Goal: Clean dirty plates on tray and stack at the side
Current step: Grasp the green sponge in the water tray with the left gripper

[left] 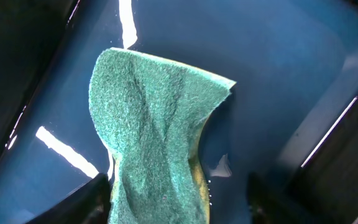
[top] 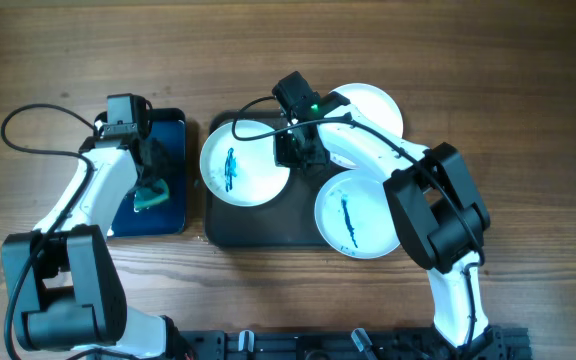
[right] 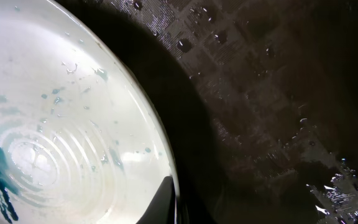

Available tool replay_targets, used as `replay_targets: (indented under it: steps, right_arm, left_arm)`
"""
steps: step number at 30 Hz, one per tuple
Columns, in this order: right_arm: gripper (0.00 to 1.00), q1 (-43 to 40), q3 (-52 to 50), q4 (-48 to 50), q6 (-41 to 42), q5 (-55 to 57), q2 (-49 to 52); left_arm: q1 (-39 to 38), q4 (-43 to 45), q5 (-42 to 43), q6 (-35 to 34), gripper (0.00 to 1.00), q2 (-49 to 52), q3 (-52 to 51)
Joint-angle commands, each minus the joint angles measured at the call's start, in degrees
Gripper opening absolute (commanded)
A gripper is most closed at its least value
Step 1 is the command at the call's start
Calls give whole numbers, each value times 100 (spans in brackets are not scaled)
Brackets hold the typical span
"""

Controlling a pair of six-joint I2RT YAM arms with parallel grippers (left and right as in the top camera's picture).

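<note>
Three white plates lie on the dark tray [top: 268,225]. The left plate [top: 243,162] and the front right plate [top: 356,215] each carry a blue streak. The back right plate [top: 368,110] shows no streak. My right gripper [top: 293,152] is at the left plate's right rim. In the right wrist view it [right: 179,205] has one finger inside the rim of this plate [right: 73,124] and the other hidden in the dark outside it, shut on the rim. My left gripper [top: 151,180] is open around a green sponge [left: 154,137], with a gap at the right finger [left: 176,193].
The sponge [top: 150,195] lies in a smaller black tray with a blue bottom [top: 173,125], left of the big tray; it also shows in the left wrist view [left: 278,74]. The big tray's wet surface fills the right part of the right wrist view [right: 260,93]. Brown wood tabletop [top: 528,120] surrounds both trays.
</note>
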Motion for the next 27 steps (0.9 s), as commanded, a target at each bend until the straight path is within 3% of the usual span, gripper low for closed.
replay_targets:
  steps: [1, 7, 10, 13, 14, 23, 27]
  right_arm:
    - [4, 35, -72, 59, 31, -20, 192]
    - [4, 35, -72, 94, 33, -20, 192]
    - [4, 35, -72, 101, 31, -20, 192]
    - [4, 35, -72, 109, 31, -20, 192]
    - [4, 35, -72, 118, 31, -20, 192]
    - [4, 33, 15, 149, 35, -66, 190]
    - [4, 17, 20, 166, 17, -214, 179]
  left_arm:
    - [11, 96, -151, -15, 60, 55, -168]
    - [11, 391, -157, -17, 59, 55, -568]
    - [11, 522, -175, -20, 51, 55, -719]
    - [11, 619, -175, -20, 10, 55, -776]
    - [11, 623, -175, -20, 4, 52, -776]
    - [11, -138, 319, -17, 4, -820, -413]
    - [4, -378, 1147, -17, 4, -1644, -240]
